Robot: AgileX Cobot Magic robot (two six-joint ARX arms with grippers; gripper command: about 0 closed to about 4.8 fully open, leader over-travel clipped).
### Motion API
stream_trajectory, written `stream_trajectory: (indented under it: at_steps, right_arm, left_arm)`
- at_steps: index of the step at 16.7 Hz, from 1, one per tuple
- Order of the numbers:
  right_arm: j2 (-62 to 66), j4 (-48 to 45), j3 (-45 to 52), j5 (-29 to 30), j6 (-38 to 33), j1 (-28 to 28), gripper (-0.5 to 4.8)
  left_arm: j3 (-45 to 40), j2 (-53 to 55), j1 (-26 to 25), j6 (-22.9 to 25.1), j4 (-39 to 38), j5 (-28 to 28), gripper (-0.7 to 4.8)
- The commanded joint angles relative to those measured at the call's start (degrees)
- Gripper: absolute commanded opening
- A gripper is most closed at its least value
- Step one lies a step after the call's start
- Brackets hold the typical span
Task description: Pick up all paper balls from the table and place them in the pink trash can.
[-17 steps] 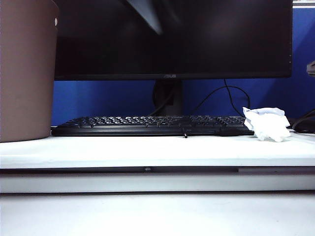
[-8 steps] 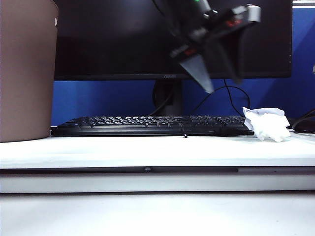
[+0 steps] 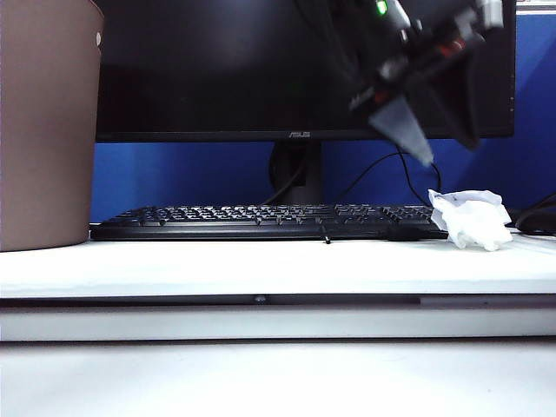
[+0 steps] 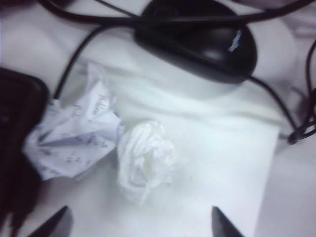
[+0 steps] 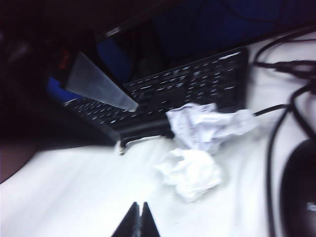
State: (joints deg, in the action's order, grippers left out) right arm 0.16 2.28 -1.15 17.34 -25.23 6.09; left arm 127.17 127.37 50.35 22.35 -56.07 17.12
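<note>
Dull brownish-pink and smooth-walled, the pink trash can stands at the far left of the exterior view on the white table, taller than everything beside it, with a small pale spot near its rim. Next to it a black keyboard stretches along the table under a dark monitor. To the right of the middle, the left arm slants down from above in front of the monitor, and the left gripper hangs in the air above the right end of the keyboard, pointing down and rightward, clear of the table. Its jaws stand wide apart with nothing between them; in the left wrist view the two dark fingertips frame bare table just short of the paper balls. Two paper balls lie touching each other below that gripper, near the right edge of the exterior view: a crumpled white sheet with faint writing against the keyboard's end, and a tighter, plain white wad just beside it. A black mouse with its cable lies near them. The right gripper shows only in the right wrist view, raised over the table near the same two balls, its jaws pressed together on nothing.
</note>
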Motion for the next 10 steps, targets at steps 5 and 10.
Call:
stream_trajectory:
  at_steps: [5, 10]
  right_arm:
    - [-0.1, -0.3, -3.1, -6.0, 0.0, 0.0, -0.05]
    - [-0.1, 2.8, -3.4, -6.3, 0.2, 0.0, -0.04]
  left_arm:
    - [0.2, 6.3, 1.2, -0.1, 3.1, 0.1, 3.47]
    - [0.2, 7.2, 1.6, -0.3, 8.3, 0.3, 1.76]
